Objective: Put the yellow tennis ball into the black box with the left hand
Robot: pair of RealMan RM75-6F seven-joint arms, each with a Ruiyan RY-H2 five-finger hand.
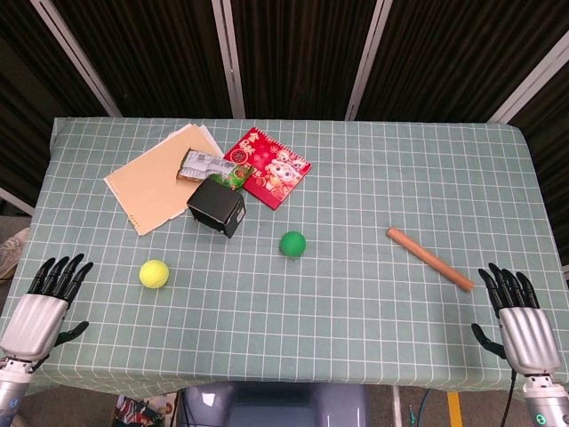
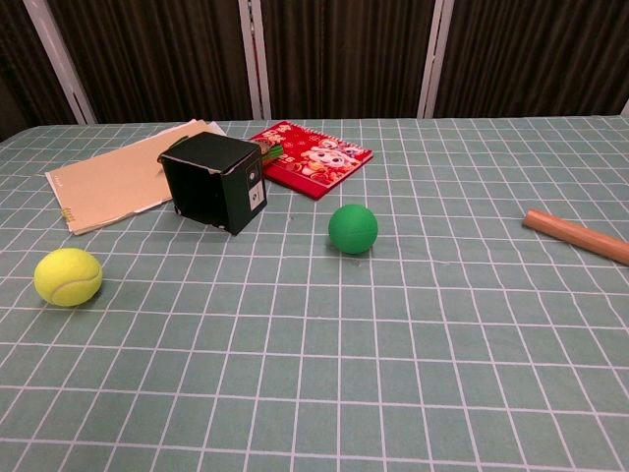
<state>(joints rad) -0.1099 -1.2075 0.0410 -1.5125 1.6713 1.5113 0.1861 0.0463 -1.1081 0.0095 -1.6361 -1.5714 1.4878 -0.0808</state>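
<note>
Yellow tennis ball (image 1: 154,273) lies on the table (image 1: 373,294) to the right of the left robot hand (image 1: 43,304) and a little farther out — apart from it, not touched. That robot hand sits at the near left edge of the table, fingers spread wide and holding nothing. The right robot hand (image 1: 517,318) sits at the near right edge, likewise spread and empty; neither shows in the chest view.

One black box (image 1: 217,206) stands farther out and right of the ball, well apart from it, tipped at an angle. Just behind it lie one manila folder (image 1: 156,189), one small printed packet (image 1: 213,166) and one red booklet (image 1: 267,166) — the box overlaps the folder's edge. One green ball (image 1: 292,243) rests right of the box, near it. One wooden stick (image 1: 429,259) lies toward the right, nearer the right robot hand.
</note>
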